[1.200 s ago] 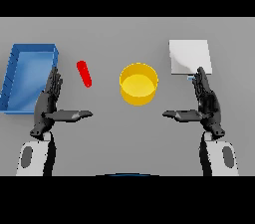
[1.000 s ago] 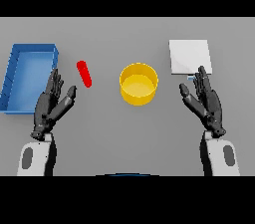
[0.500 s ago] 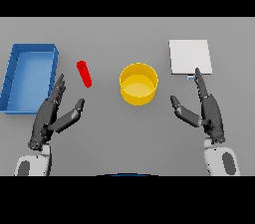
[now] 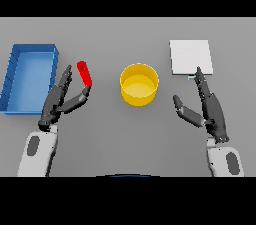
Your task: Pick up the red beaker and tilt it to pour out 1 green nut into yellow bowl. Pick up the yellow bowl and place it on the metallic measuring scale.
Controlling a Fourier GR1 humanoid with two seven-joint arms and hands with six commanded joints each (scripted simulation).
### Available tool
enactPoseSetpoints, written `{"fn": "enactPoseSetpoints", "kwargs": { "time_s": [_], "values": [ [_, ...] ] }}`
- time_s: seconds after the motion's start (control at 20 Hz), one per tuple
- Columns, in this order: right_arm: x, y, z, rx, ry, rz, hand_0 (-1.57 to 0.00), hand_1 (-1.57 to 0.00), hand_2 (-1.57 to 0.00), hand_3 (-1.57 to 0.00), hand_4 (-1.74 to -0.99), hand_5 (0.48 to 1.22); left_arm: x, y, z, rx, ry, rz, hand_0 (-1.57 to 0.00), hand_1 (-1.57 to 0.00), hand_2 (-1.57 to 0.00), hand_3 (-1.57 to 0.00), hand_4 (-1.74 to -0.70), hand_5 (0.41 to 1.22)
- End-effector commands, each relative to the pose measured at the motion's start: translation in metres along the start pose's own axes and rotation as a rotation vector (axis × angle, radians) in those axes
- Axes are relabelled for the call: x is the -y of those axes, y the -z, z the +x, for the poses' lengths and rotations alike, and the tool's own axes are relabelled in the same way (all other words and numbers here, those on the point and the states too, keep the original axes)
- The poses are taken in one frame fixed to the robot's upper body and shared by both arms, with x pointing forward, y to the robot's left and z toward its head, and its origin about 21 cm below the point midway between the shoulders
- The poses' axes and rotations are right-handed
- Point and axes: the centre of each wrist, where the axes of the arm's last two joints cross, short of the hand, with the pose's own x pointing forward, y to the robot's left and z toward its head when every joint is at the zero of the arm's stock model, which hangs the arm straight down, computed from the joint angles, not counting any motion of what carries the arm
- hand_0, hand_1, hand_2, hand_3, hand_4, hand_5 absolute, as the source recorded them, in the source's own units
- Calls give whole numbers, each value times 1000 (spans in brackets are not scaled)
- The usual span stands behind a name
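Red beaker (image 4: 85,73) stands upright on the grey table (image 4: 128,139), left of centre, a small slim cylinder seen from above so its upper end only seems to lean toward the view's left; nothing grips it. Whether it holds a green nut cannot be told from this view. Left hand (image 4: 59,100) sits just below and left of the beaker, fingers straight and slightly spread, pointing up and to the right; its thumb reaches toward the beaker's lower end, tip very near or touching it, cannot tell which. No finger is curled round the beaker. Yellow bowl (image 4: 139,84) stands upright near the table's middle, to the right of the beaker and apart from it, open top toward the camera, interior plain yellow. Metallic measuring scale (image 4: 190,57) is a flat pale square plate further right and a little further back than the bowl, apart from it. Right hand (image 4: 210,110) is below the scale and right of the bowl, fingers straight and together, pointing up toward the scale's near edge, thumb splayed out toward the bowl; it holds nothing and touches neither bowl nor beaker. A blue tray (image 4: 29,77) with raised walls sits at the far left, beside the left hand.
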Motion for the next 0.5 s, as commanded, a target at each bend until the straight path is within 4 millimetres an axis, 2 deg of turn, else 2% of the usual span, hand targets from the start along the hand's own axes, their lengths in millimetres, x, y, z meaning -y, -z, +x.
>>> {"fn": "enactPoseSetpoints", "kwargs": {
  "time_s": [0.0, 0.2, 0.35, 0.45],
  "values": [
    [-1, 3, 1, -8, 0, -1, 1, 1, 1, 1, -1225, 627, 0, 5, -1, 7, 0, -5, 1, 1, 1, 1, -1176, 640],
    [-1, 1, -1, 4, -5, 6, 1, 1, 1, 1, -1222, 626, 4, 34, 0, 32, 13, -27, 1, 1, 1, 1, -1189, 641],
    [-3, -4, -1, 3, 12, 7, 1, 1, 1, 1, -1229, 628, 7, 46, 2, 50, 42, -36, 1, 1, 1, 1, -1201, 654],
    [4, -2, 0, 5, -3, -4, 1, 1, 1, 1, -1226, 631, 11, 56, 2, 24, 59, -39, 1, 1, 1, 1, -1197, 661]
  ]
}}
